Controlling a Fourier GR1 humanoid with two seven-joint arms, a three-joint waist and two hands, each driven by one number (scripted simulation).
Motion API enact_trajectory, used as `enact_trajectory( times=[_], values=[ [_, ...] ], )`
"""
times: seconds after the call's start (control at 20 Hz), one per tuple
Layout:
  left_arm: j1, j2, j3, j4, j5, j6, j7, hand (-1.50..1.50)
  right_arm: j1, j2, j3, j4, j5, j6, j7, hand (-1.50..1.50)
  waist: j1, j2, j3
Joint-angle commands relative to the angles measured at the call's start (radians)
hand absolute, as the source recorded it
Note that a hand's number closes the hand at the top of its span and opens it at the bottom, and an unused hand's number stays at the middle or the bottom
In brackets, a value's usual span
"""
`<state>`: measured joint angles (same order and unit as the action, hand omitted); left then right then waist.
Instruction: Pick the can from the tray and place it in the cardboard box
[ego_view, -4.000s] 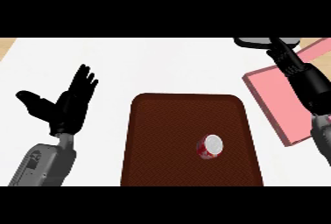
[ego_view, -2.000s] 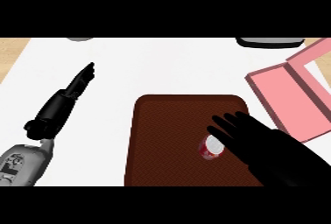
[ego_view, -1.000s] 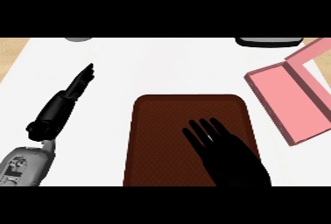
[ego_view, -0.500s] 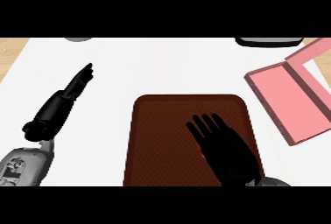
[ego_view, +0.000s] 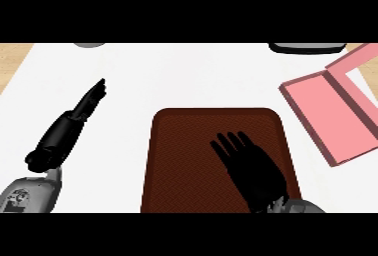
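The dark brown tray lies on the white counter in the lower middle of the head view. My right hand is spread flat over the tray's right half, fingers straight and pointing away from me. The can does not show; the spot where it stood is under this hand. The box is pink, with its lid open, and lies to the right of the tray. My left hand rests at the left, edge-on with straight fingers, away from the tray.
A dark grey object sits at the counter's far edge on the right, and a small grey one at the far left. A wooden strip borders the counter at the upper left.
My right hand swung from above the box down over the tray and covered the can. In the last second it only edged slightly to the left. The left hand turned edge-on and has since shifted slightly back towards me.
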<state>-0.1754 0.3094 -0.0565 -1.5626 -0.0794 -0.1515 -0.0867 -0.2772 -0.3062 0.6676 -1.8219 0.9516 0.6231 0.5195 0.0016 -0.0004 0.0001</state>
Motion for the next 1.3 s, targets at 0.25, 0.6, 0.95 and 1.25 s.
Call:
enact_trajectory(
  times=[0.25,0.6,0.95,1.25],
  values=[
    [0.039,-0.059,-0.016,-0.094,-0.057,0.003,0.046,0.00,0.004,0.022,-0.049,0.120,0.120,-0.034,-0.080,-1.50,0.003,-0.001,0.000],
    [-0.037,-0.064,0.041,0.009,-0.042,-0.053,0.038,0.00,0.040,0.068,-0.066,0.230,0.180,-0.111,-0.169,-1.50,0.000,0.001,0.000],
    [-0.023,-0.063,0.053,-0.009,-0.057,-0.062,0.023,0.00,-0.009,0.026,-0.058,0.311,0.243,-0.281,-0.380,1.50,0.002,0.001,0.000],
    [-0.035,-0.053,0.090,0.023,-0.062,-0.081,0.026,0.00,0.021,0.033,-0.054,0.213,0.310,-0.293,-0.415,1.50,-0.003,0.000,0.000]
  ],
)
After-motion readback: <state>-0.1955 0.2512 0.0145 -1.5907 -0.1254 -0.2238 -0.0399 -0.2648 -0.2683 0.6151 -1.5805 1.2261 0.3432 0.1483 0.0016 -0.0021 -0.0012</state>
